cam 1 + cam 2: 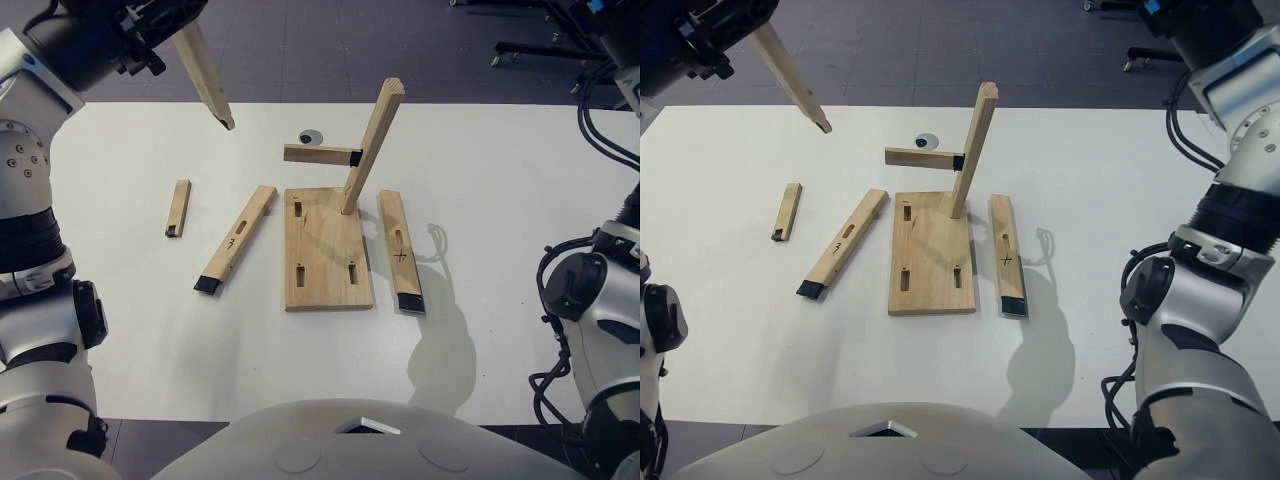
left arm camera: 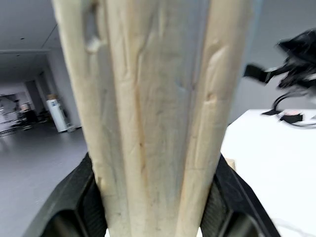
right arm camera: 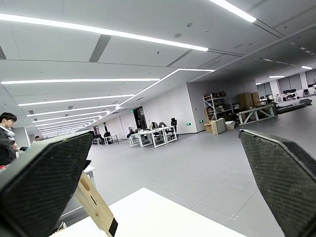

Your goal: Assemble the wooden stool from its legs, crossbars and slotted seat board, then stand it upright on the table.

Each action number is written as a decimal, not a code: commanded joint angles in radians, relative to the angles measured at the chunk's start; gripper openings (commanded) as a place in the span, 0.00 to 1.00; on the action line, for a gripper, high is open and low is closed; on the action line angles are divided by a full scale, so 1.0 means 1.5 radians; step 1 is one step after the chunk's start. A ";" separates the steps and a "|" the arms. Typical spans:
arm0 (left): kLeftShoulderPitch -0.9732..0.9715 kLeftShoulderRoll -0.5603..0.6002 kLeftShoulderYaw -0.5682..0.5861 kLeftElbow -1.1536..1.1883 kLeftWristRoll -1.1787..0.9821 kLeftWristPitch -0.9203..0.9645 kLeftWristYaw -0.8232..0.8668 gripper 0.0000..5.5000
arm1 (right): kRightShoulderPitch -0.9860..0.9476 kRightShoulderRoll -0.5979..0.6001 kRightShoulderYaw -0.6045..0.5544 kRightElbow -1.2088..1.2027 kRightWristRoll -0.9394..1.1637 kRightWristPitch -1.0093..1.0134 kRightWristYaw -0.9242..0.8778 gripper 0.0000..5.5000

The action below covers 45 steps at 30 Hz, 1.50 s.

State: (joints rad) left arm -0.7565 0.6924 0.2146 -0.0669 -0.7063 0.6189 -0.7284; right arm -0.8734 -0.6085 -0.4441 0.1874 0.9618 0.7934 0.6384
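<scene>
Left eye view: your left claw (image 1: pixel 168 28) grips a leg (image 1: pixel 207 80) aloft at ten o'clock from the seat board (image 1: pixel 325 270) on the counter (image 1: pixel 500 200), right claw (image 3: pixel 163 180) gapes empty; next, likely, plug that leg into a free slot (image 1: pixel 298 208).

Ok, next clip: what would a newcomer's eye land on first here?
Probably the standing leg, planted at a tilt in the far right slot of the seat board in the middle of the table, with a crossbar jutting from it toward the robot's left. Then the left tool, shut on a raised leg in the air over the table's far left part.
</scene>
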 commanded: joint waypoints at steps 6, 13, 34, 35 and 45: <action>0.077 -0.077 0.071 0.008 -0.066 -0.053 -0.040 0.38 | 0.026 0.010 -0.010 -0.003 -0.002 -0.007 -0.006 0.98; 0.147 -0.104 0.137 0.089 -0.173 -0.039 -0.150 0.38 | 0.044 0.004 -0.011 0.008 0.022 0.035 0.027 0.98; 0.094 -0.154 0.045 0.363 -0.032 -0.204 -0.424 0.38 | 0.285 -0.048 0.240 -0.222 -0.002 0.182 0.209 0.98; 0.090 -0.156 0.042 0.378 -0.025 -0.212 -0.431 0.38 | 0.294 -0.038 0.253 -0.230 -0.008 0.175 0.210 0.98; 0.022 -0.193 0.020 0.519 0.035 -0.285 -0.481 0.38 | 0.319 0.035 0.383 -0.290 -0.082 0.123 0.194 0.98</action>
State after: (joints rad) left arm -0.6913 0.4079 0.2492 0.6918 -0.6698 0.2091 -1.4397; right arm -0.4019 -0.5767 0.0839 -0.2244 0.8793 1.0019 0.9464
